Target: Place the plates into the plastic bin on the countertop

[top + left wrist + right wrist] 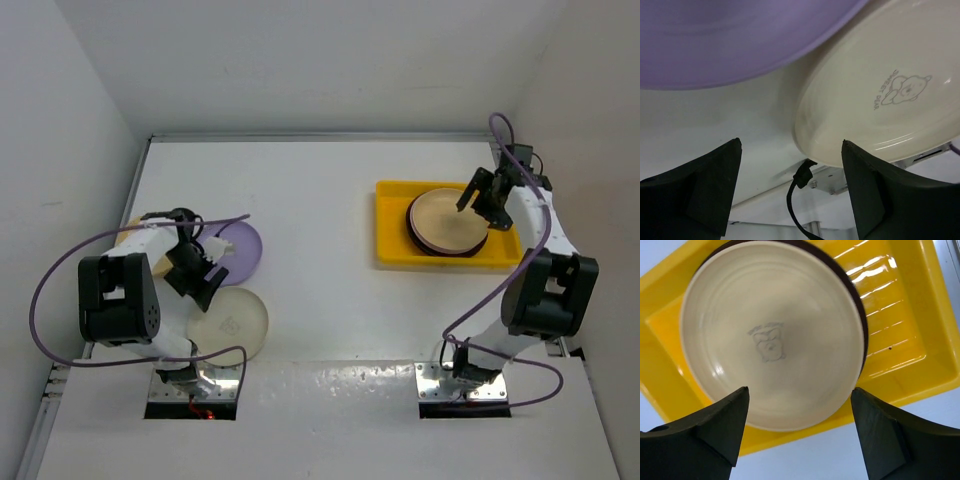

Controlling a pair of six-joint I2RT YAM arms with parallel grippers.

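The yellow plastic bin sits at the right of the white countertop. In it lies a stack of plates with a cream plate on top of dark-rimmed ones; the cream plate fills the right wrist view. My right gripper hovers over the bin's right side, open and empty. At the left lie a lavender plate, a cream plate and a yellow-orange plate partly under the arm. My left gripper is open and empty between the lavender plate and the cream plate.
Walls enclose the countertop on the left, back and right. A raised rim runs along the left edge. Purple cables loop off both arms. The arm bases stand at the near edge.
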